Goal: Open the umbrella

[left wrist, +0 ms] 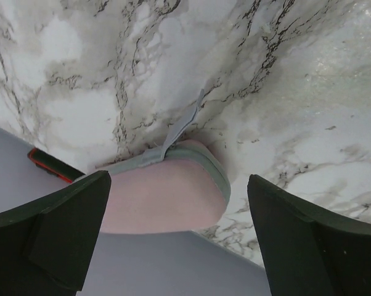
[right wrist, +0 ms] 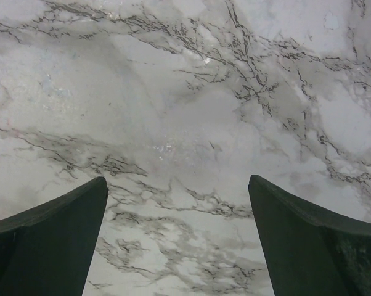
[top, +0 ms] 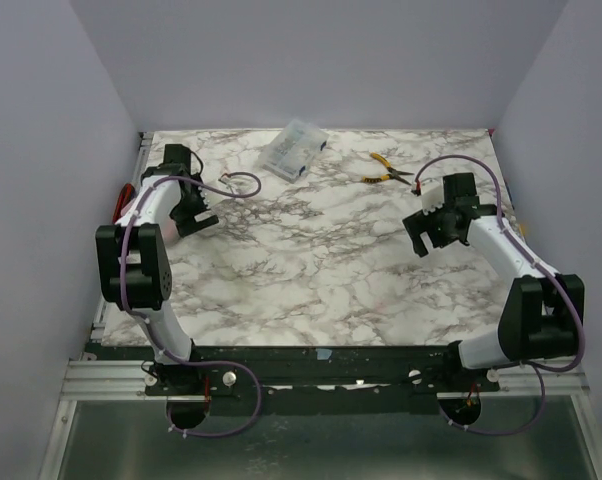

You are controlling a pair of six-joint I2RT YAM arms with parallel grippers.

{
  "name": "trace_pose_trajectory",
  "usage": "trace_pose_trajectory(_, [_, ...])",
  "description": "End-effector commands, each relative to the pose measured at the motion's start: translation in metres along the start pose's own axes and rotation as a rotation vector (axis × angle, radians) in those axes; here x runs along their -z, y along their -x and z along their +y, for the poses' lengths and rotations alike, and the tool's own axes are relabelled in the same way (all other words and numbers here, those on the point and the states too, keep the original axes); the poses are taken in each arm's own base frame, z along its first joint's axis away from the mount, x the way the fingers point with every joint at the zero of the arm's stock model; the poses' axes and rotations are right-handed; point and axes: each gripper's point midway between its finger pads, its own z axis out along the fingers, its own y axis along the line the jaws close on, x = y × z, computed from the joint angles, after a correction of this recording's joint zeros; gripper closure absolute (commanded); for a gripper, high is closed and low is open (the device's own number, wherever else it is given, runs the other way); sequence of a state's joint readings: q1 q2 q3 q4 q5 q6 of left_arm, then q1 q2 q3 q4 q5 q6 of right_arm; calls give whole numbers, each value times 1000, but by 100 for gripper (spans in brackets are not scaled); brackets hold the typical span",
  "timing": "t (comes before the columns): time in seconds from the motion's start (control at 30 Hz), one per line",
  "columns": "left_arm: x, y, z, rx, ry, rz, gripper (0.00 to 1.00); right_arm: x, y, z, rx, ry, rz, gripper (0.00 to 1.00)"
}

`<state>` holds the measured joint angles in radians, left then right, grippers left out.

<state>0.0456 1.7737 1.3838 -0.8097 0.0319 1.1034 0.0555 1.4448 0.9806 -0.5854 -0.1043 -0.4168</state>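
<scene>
Both stand open and empty: your left gripper [left wrist: 178, 180] hangs over the folded umbrella [left wrist: 167, 200] at the edge of the table [left wrist: 296, 92] by the wall [left wrist: 173, 268], your right gripper [right wrist: 178, 180] well apart. Close off-centre and you may pinch only its strap [left wrist: 182, 126] or jam it against the wall.

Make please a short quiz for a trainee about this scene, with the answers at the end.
1. True or false: the left claw and the right claw both stand open and hold nothing.
2. In the top view, what lies right of the clear plastic box? A) yellow-handled pliers B) a cup C) a spoon
3. Fill in: ahead of the left claw lies the folded ___.
Key: 1 true; 2 A; 3 umbrella.
</scene>
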Motion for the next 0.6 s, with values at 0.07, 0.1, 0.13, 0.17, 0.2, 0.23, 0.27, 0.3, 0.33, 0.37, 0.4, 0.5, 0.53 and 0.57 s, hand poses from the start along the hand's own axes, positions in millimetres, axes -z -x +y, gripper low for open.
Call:
trace_pose_trajectory(0.07, [-37,-3,16,-139,-17,34,13,18,3,-17,44,-82,3,0])
trace_pose_trajectory(0.1, [-42,-6,16,-143,-24,49,15,18,2,-18,44,-86,6,0])
trace_pose_trajectory(0.13, [-46,-10,15,-152,-30,69,18,18,1,-18,46,-88,9,0])
trace_pose_trajectory(0.17, [-50,-11,15,-159,-27,75,20,18,1,-18,47,-90,9,0])
trace_pose_trajectory(0.2, [-54,-11,18,-164,-13,74,23,18,0,-18,48,-90,14,0])
trace_pose_trajectory(0.23, [-56,-10,19,-170,-12,69,25,18,-1,-18,47,-90,15,0])
trace_pose_trajectory(0.27, [-56,-7,22,-164,-1,57,29,17,-2,-18,47,-90,17,0])
trace_pose_trajectory(0.3, [-56,-4,25,-157,5,47,34,16,-3,-17,46,-86,22,0])
trace_pose_trajectory(0.33, [-55,-1,27,-153,6,37,37,15,-3,-17,46,-83,23,0])
trace_pose_trajectory(0.37, [-55,-1,29,-151,5,36,42,14,-4,-16,45,-81,26,0])
trace_pose_trajectory(0.4, [-55,0,30,-156,7,34,48,14,-4,-16,45,-79,26,0])
trace_pose_trajectory(0.5, [-57,5,29,-188,-7,12,72,13,-4,-16,47,-76,27,0])
trace_pose_trajectory(0.53, [-56,6,28,-199,-14,8,80,13,-5,-15,46,-75,29,0])
trace_pose_trajectory(0.57, [-57,7,26,-208,-21,7,94,14,-5,-16,49,-78,28,0])
